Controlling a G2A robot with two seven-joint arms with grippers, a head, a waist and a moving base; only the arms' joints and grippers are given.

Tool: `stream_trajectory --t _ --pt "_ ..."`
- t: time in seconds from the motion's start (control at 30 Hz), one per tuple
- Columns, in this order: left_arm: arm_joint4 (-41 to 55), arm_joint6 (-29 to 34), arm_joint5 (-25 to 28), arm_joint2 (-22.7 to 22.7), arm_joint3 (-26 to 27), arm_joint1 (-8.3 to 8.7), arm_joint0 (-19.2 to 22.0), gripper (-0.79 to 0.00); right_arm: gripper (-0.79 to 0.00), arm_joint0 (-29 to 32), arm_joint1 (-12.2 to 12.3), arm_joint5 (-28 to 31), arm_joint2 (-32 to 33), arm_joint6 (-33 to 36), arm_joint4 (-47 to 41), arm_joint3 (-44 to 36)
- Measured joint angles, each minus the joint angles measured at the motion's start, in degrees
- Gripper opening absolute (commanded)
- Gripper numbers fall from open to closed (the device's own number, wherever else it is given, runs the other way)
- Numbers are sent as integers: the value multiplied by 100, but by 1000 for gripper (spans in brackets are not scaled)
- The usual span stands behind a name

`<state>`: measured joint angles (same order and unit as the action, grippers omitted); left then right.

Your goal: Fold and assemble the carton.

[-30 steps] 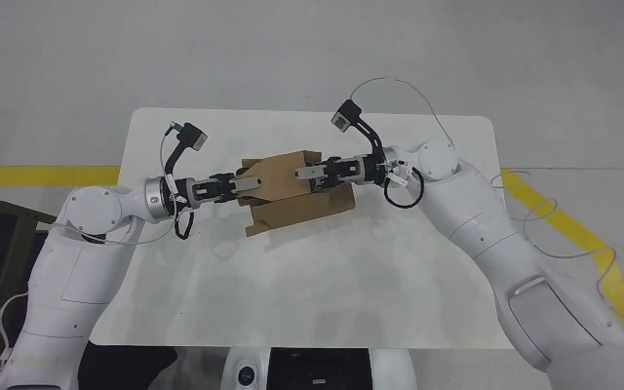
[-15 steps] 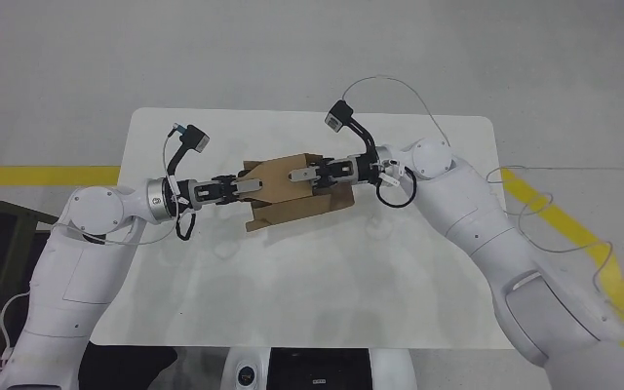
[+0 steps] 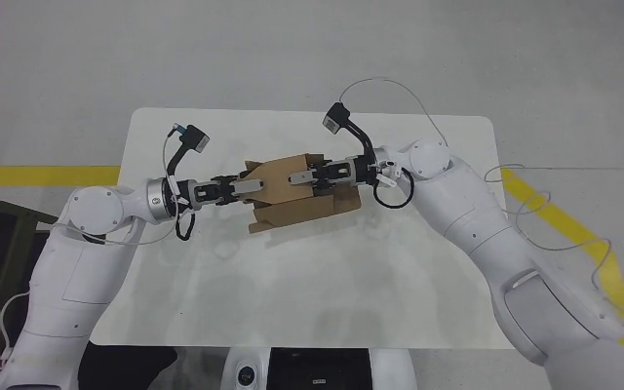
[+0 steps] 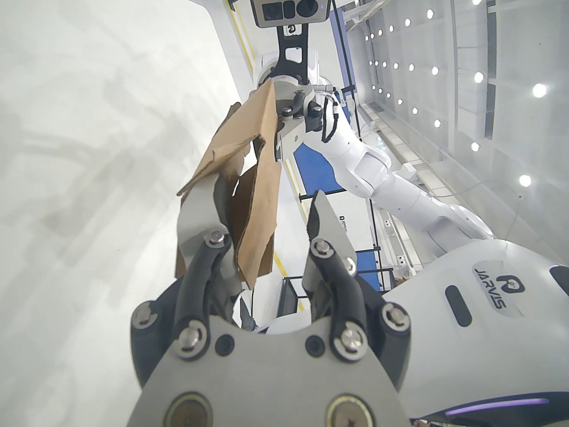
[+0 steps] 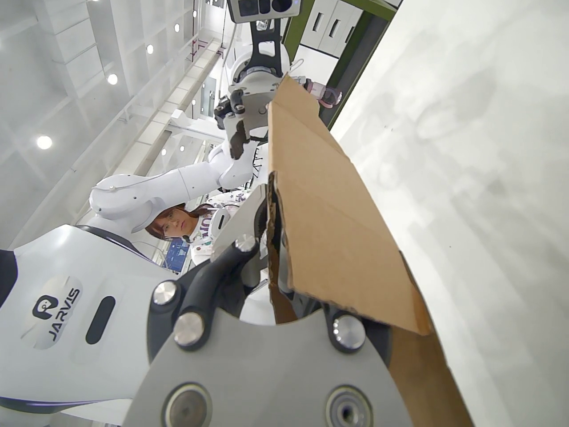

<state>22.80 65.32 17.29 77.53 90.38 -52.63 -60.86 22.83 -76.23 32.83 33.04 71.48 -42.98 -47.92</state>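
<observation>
**Carton held by the right gripper only, just past the tabletop's middle**

The brown carton (image 3: 292, 205) is partly opened, with loose flaps. In the top view it lies a little toward 12 o'clock from the centre of the white tabletop (image 3: 322, 283). Its long axis runs roughly from 9 to 3 o'clock. I cannot tell whether its underside touches the tabletop.

The left gripper (image 3: 252, 183) meets the carton at its 9 o'clock end. In the left wrist view this gripper (image 4: 258, 206) has its fingers spread wide. One finger (image 4: 198, 211) lies against the bent flaps of the carton (image 4: 253, 135), a cardboard panel stands in the gap, and the other finger is clear of it.

The right gripper (image 3: 297, 178) comes in from 3 o'clock and reaches across the carton's upper panel. In the right wrist view this gripper (image 5: 275, 224) looks drawn narrow on a carton wall (image 5: 329, 215). One finger (image 5: 251, 219) sits tight at the wall's ragged edge, and the other is hidden behind the cardboard.

The two arms face each other along the carton.
</observation>
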Motion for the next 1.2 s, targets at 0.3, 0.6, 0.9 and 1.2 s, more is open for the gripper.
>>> stream_trajectory --t 0.3,0.6,0.9,1.2 --pt "217 -38 -104 40 118 1 -29 0 -785 6 -21 214 -95 -214 159 167" --pt "664 -14 -385 50 129 -11 -38 0 -785 27 -5 439 -133 -439 257 267" --pt "1174 19 -760 35 148 -36 34 0 -785 113 -32 650 -222 -651 356 289" --pt "1239 -66 -871 -94 227 -74 130 0 -785 99 -113 768 -284 -770 316 288"
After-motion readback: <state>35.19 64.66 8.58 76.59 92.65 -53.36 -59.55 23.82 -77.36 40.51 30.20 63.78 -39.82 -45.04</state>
